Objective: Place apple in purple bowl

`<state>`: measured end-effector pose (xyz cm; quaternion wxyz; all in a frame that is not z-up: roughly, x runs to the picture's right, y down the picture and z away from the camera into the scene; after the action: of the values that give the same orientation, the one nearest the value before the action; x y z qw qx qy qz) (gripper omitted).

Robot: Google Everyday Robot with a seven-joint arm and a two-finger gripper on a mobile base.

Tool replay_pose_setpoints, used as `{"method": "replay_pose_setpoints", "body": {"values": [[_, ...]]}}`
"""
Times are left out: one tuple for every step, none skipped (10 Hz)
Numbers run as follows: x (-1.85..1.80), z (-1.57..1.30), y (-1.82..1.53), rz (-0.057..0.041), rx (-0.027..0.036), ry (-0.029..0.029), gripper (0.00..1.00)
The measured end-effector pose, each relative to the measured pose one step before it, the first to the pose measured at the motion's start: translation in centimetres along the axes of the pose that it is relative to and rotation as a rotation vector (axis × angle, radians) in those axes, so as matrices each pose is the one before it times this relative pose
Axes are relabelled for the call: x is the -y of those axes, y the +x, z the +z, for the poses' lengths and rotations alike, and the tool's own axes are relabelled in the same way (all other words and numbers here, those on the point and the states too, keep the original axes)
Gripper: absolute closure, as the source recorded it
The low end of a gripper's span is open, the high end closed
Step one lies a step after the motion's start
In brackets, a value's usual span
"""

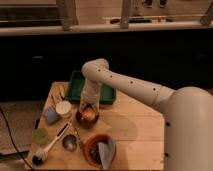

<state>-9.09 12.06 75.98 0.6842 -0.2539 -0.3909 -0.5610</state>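
The purple bowl (pixel 86 120) stands on the wooden table, left of centre, in front of the green tray. The orange-yellow apple (pixel 89 114) sits inside the bowl's rim. My gripper (pixel 89 106) points down at a slight tilt over the bowl, right at the apple's top. The white arm reaches in from the right and hides the gripper's upper part. Whether the apple rests on the bowl's bottom or hangs in the gripper is not visible.
A green tray (pixel 75 90) lies behind the bowl. An orange-brown bowl with grey-blue cloth (pixel 99 150) stands at the front. A metal cup (pixel 70 143), a brush (pixel 48 148), a green disc (pixel 41 136), a white cup (pixel 63 108) and a blue sponge (pixel 51 116) lie to the left.
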Motion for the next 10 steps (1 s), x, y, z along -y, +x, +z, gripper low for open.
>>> {"method": "replay_pose_setpoints", "body": {"values": [[0.018,0.136,0.106,-0.00776,0.00671,0.00229,1.0],[0.089,0.117,0.067,-0.00533,0.00512,0.00137,1.0],[0.019,0.066,0.066,-0.00332,0.0034,0.00189,1.0],[-0.134,-0.008,0.106,-0.00241,0.00366,0.00365,1.0],[-0.163,0.128,0.099,-0.00281,0.00505,0.00367,1.0],[-0.171,0.017,0.086,-0.00211,0.00417,0.00421,1.0],[-0.145,0.007,0.14,-0.00209,0.00374,0.00652,1.0],[-0.038,-0.001,0.041,-0.00169,0.00269,0.00318,1.0],[-0.164,0.015,0.078,-0.00087,0.00343,0.00352,1.0],[-0.119,-0.038,0.117,-0.00112,0.00279,0.00457,1.0]]}}
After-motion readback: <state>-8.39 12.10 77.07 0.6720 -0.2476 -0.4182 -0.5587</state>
